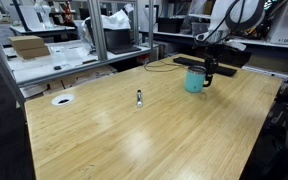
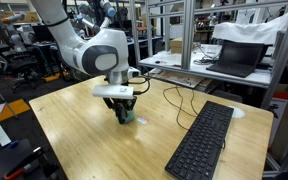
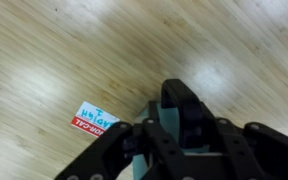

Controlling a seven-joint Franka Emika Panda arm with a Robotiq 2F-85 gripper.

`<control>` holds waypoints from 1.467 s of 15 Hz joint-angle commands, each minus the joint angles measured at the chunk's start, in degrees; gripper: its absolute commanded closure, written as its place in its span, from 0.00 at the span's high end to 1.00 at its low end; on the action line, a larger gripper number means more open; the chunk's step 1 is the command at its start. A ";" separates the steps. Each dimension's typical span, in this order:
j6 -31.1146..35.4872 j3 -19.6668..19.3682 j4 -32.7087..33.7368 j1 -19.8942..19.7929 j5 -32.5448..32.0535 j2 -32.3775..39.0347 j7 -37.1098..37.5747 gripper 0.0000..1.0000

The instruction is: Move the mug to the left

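The teal mug (image 1: 193,81) stands on the wooden table (image 1: 134,135), toward its far side. My gripper (image 1: 209,77) comes down at the mug's side and looks shut on its wall or handle. In an exterior view the gripper (image 2: 123,113) hides most of the mug (image 2: 131,121); only a teal patch shows. In the wrist view the teal mug (image 3: 164,126) sits between my black fingers (image 3: 189,115), with a dark arch over it.
A small object (image 1: 139,97) lies mid-table. A white disc (image 1: 62,99) lies near the table's edge. A black keyboard (image 2: 199,140) and a cable (image 2: 176,100) lie beside the mug. A printed sticker (image 3: 92,119) is on the wood. Metal racks stand behind.
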 commanded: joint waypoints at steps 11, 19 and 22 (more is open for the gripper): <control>-1.90 5.32 -0.09 -0.75 -9.57 -2.82 -2.91 0.05; -10.01 12.84 -9.99 6.64 -12.98 -15.21 -10.05 0.05; -9.13 9.91 -7.78 8.92 -18.78 -13.03 -15.05 0.05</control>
